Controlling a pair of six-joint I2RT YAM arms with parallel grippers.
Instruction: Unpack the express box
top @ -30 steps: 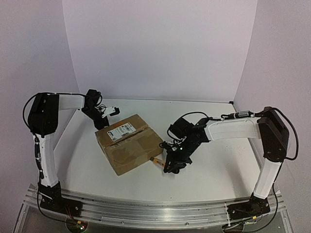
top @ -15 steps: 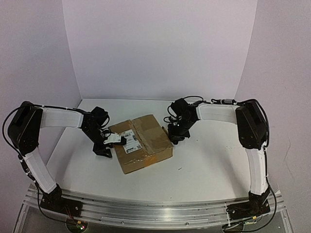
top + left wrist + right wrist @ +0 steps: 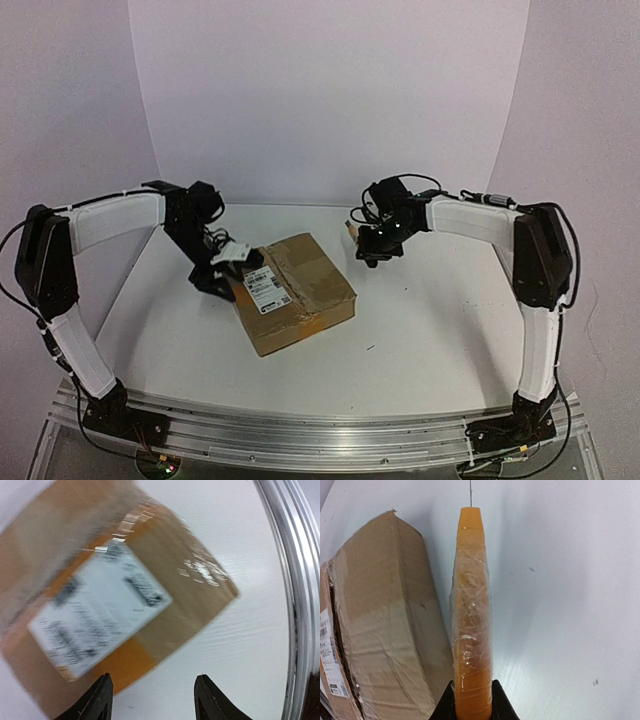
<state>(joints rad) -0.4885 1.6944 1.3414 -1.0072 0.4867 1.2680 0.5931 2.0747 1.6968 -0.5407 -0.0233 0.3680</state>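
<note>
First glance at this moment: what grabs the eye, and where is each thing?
The brown express box lies dead centre, with its white label facing up on its left part. The right gripper is shut on an orange-handled knife, thin blade out, beside the box's far right edge. The left gripper hangs open at the box's labelled end.

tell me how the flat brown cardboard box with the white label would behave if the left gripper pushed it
The flat brown cardboard box sits wide and low on the white table, so it would likely slide rather than tip. Its glossy clear tape may be slippery for the open left gripper. Pushed near a corner, it would probably swivel.
</note>
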